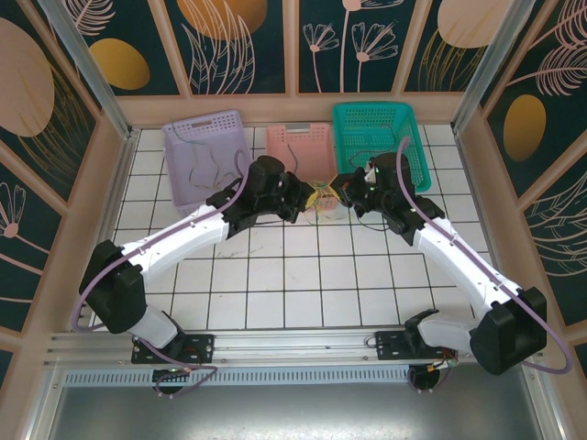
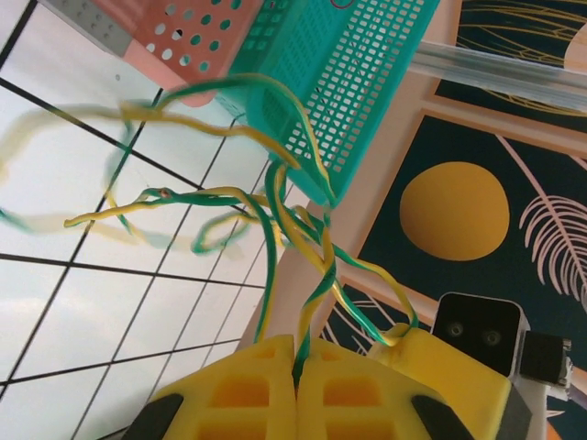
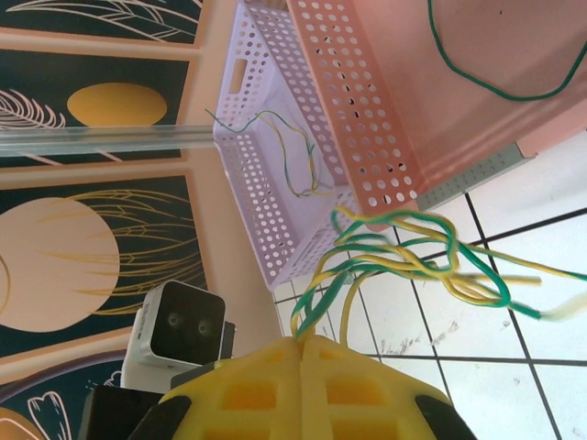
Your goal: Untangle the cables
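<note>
A tangle of yellow-and-green cables [image 1: 324, 197] hangs between my two grippers, above the tiles in front of the pink basket. My left gripper [image 1: 307, 195] is shut on one end of the bundle. In the left wrist view the twisted strands [image 2: 316, 247] rise out of the closed yellow fingers [image 2: 248, 390] and loop out over the floor. My right gripper [image 1: 345, 188] is shut on the other end. In the right wrist view the cables [image 3: 404, 252] fan out from its closed gripper [image 3: 301, 344].
Three baskets stand along the back wall: lilac [image 1: 204, 121], pink [image 1: 299, 130], teal [image 1: 371, 112]. A thin cable [image 3: 303, 165] lies in the lilac basket [image 3: 266, 183], and a green one [image 3: 495, 90] in the pink basket [image 3: 385, 110]. White tiled floor spreads in front.
</note>
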`<state>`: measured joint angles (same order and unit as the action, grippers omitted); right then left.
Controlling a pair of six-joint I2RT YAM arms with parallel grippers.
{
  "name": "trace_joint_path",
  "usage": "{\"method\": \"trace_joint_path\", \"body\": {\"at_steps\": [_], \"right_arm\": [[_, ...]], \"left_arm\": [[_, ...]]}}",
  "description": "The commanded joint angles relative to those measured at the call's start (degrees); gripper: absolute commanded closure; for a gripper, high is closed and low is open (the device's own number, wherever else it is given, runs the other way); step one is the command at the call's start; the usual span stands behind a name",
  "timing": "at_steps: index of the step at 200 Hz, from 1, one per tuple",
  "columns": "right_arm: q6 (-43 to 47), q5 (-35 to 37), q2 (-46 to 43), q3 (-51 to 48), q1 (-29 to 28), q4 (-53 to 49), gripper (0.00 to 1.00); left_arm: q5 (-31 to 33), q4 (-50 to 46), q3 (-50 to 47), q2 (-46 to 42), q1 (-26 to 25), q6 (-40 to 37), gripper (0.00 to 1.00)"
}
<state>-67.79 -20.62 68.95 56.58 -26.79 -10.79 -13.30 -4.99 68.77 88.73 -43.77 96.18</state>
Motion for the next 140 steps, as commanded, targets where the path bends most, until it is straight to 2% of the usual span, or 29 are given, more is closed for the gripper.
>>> {"method": "trace_joint_path", "body": {"at_steps": [1,21,41,58,67,82,103,140], "right_arm": [[-3.4,-0.9,-1.3,-0.5,0.1,0.5,1.0],[-6.1,-2.0,-1.2,-0.9,0.1,-0.5,1.0],[-8.3,-2.4,-0.9,-0.8,-0.4,-1.5,0.69],[-11.1,-2.9,-0.5,-1.2,-1.0,-1.4,0.54],[-12.8,-2.9,-0.3,-1.3,-1.5,-0.8,0.5],[-16.0,-3.0,0.2,-1.8,-2.2,0.4,0.46],[-20.2,-2.8,0.5,-2.7,-2.8,2.5,0.45],[-22.1,-1.8,1.9,-3.1,-2.7,0.9,0.53]], "left_arm": [[-0.7,0.2,-2.3,-1.9,0.4,-3.9,1.0],[-0.7,0.9,-2.7,-2.3,0.4,-4.9,1.0],[-1.3,0.3,-1.6,-1.6,0.4,-6.5,1.0],[-1.7,0.2,-1.1,-1.3,0.4,-7.1,1.0],[-1.7,0.1,-0.9,-1.3,0.4,-7.5,1.0],[-2.0,-0.2,-0.8,-1.0,0.4,-8.2,1.0],[-2.0,-0.2,-0.6,-0.9,0.5,-8.8,1.0],[-1.6,-0.5,0.1,-0.9,0.4,-9.9,1.0]]}}
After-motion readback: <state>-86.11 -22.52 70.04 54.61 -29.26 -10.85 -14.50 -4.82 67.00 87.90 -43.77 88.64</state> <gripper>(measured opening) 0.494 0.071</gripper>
